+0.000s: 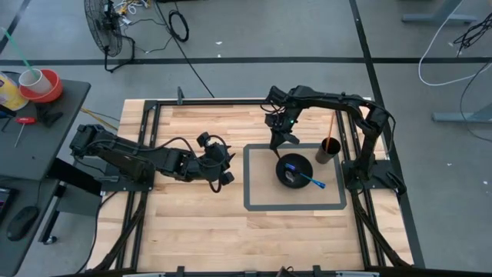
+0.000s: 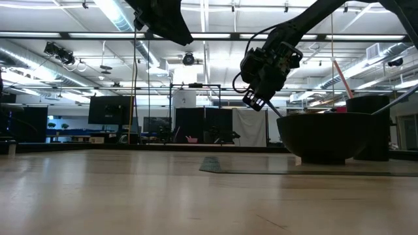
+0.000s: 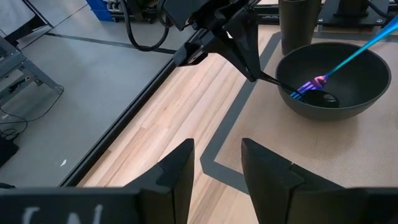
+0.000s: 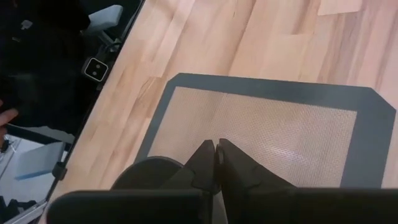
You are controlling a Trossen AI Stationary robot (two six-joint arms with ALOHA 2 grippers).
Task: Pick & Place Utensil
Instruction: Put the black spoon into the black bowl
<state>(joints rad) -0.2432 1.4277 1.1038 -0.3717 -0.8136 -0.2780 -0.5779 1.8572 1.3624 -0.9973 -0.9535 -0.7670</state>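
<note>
Over mat [image 1: 261, 196]: right claw [image 1: 282, 144], prob. spoon-pinching.

Bowl [image 4: 148, 169] mostly hidden behind right gripper [image 4: 215, 149] in the right wrist view. Dark utensil [image 3: 283, 83] pinched there, upper handle covered by closed fingers. Cup [image 3: 300, 23] cut off at the left wrist picture's edge. Left gripper [image 2: 163, 18] cropped in the low view.
</note>
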